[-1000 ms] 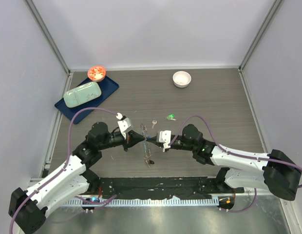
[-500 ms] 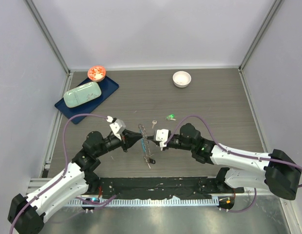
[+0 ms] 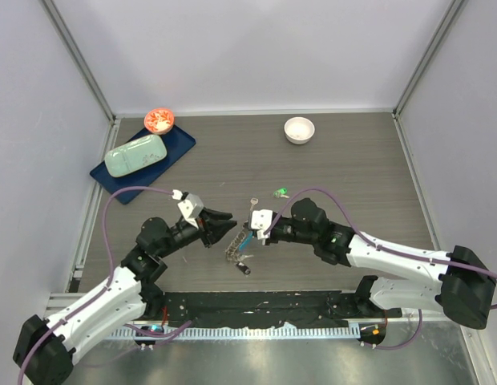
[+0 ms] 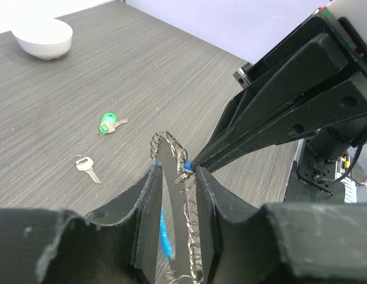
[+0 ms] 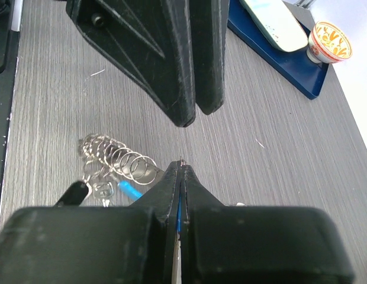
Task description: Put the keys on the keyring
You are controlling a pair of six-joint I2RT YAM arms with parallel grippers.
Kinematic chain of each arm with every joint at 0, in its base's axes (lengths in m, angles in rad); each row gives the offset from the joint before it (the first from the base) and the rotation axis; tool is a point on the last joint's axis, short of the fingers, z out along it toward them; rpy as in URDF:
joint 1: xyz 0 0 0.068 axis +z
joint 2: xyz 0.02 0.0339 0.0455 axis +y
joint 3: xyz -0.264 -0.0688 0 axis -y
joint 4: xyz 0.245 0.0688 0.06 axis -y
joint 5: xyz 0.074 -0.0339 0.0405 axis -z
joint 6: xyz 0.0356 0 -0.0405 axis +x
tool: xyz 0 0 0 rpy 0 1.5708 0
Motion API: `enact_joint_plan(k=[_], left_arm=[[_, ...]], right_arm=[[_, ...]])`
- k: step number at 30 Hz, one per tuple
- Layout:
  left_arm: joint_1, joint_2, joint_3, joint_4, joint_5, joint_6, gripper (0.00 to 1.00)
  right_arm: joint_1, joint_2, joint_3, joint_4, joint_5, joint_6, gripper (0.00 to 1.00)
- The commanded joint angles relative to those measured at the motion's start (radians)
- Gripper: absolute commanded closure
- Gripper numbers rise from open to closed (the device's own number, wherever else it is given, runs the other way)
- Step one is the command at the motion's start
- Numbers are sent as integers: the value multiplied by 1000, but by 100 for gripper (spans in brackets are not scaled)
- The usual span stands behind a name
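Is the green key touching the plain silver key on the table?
Apart. The left wrist view shows bare table between the green key and the silver key.

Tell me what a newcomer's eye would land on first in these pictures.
The two black pincers meet tip to tip at the centre. The right pincer is shut on a blue bit of the chain keyring, and the left pincer is open just short of the chain. Just beyond them a silver key and a green key lie loose, not on the chain.
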Motion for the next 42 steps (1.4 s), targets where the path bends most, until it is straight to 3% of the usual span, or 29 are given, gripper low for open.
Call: enact_joint_plan(k=[1, 7, 14, 24, 31, 42], left_arm=[[3, 38, -2, 86, 36, 53, 64], [3, 116, -39, 221, 82, 231, 52], [3, 159, -102, 310, 98, 473, 51], [3, 306, -8, 285, 280, 596, 62], [6, 371, 27, 330, 364, 570, 66], [6, 443, 84, 216, 388, 579, 82]], right_arm=[[4, -18, 73, -13, 18, -25, 99], [4, -18, 92, -62, 27, -14, 99], [4, -21, 105, -98, 48, 12, 99], [4, -18, 138, -178, 58, 12, 99], [3, -21, 139, -183, 49, 30, 99], [4, -33, 138, -180, 47, 30, 99]])
